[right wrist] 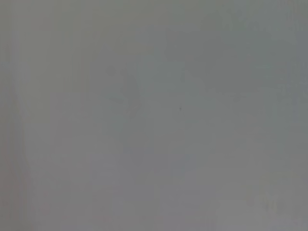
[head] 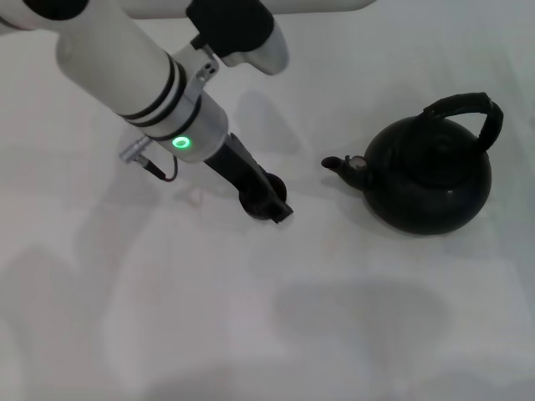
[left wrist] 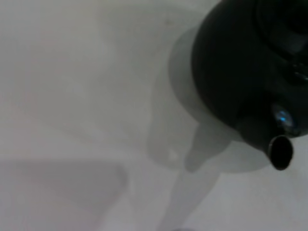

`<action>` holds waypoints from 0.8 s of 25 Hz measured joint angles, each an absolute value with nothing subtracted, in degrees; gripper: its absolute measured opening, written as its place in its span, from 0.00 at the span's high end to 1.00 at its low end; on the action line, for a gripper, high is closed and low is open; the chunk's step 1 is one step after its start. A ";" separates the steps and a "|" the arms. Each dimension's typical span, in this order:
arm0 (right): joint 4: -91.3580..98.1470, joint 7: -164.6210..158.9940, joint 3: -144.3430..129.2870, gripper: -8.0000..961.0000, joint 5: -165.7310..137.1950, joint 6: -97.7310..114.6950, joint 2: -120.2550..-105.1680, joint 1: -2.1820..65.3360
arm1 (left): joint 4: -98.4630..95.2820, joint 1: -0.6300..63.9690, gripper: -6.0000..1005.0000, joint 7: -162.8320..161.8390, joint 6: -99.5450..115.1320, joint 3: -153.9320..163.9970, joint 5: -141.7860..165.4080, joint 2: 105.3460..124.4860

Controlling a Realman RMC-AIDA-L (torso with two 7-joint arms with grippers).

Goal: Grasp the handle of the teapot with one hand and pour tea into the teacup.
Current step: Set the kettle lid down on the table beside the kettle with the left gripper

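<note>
The glossy black teapot (head: 430, 180) stands upright on the right of the white table, its spout (head: 338, 164) pointing left. The ribbed black handle (head: 465, 108) arches over its top with nothing touching it. My left gripper (head: 272, 204) reaches down from the upper left and ends at table level, about a hand's width left of the spout. A small round dark shape at its tip looks like the teacup (head: 249, 199), mostly covered by the gripper. In the left wrist view, the teapot (left wrist: 240, 72) and its spout (left wrist: 280, 152) fill one corner. The right gripper is out of view.
The white tabletop (head: 351, 317) stretches bare in front of the teapot and the gripper. My left arm's white forearm (head: 125, 67) crosses the upper left. The right wrist view holds only a plain grey surface (right wrist: 154, 115).
</note>
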State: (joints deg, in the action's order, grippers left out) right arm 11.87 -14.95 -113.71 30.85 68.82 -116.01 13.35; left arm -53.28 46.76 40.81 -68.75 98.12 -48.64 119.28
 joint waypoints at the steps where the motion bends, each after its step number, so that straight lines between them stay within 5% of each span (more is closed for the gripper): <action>1: 11.87 -15.06 -113.72 0.10 30.85 68.82 -116.02 13.36 | -53.19 47.00 0.28 40.77 -68.71 98.68 -48.77 119.37; 20: 11.87 -15.29 -113.73 0.10 30.87 68.58 -116.01 13.39 | -52.20 47.77 0.26 37.89 -69.55 101.24 -47.38 119.12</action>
